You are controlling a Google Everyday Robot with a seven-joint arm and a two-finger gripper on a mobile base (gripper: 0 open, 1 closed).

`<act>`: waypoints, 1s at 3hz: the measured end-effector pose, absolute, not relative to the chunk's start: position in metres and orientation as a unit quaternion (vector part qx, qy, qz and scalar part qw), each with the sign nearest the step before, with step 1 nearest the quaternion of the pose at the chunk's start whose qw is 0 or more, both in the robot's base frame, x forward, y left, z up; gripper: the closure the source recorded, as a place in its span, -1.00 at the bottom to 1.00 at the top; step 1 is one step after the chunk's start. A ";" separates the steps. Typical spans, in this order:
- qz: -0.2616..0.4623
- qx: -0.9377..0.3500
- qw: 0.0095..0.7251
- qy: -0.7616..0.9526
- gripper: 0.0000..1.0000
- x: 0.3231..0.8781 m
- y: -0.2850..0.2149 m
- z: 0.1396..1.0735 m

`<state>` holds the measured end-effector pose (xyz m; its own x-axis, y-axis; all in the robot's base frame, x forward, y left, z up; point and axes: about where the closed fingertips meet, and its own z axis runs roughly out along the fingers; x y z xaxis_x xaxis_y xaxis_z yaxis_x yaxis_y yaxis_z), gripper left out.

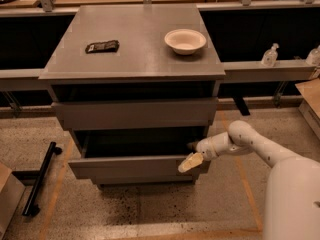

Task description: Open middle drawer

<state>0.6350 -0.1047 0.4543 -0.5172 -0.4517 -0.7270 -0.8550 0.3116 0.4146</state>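
The grey cabinet [135, 59] has three fronts. The middle drawer [130, 168] is pulled partly out toward me, and its dark box [140, 143] shows behind the flat front. My gripper [189, 156] is at the right end of that front's top edge. One cream finger [190, 162] lies over the outside face and the other reaches inside, but it is open. The top drawer [135, 114] is closed above it. The lowest front is hidden under the pulled-out drawer.
A white bowl [185, 40] and a dark flat packet [102, 46] lie on the cabinet top. A black bar stand [37, 179] lies on the floor at left and a cardboard box [7, 199] beside it. Bottles [270, 55] stand on the right ledge.
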 end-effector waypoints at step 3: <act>0.379 -0.480 0.065 0.789 -1.00 0.584 -0.095 0.450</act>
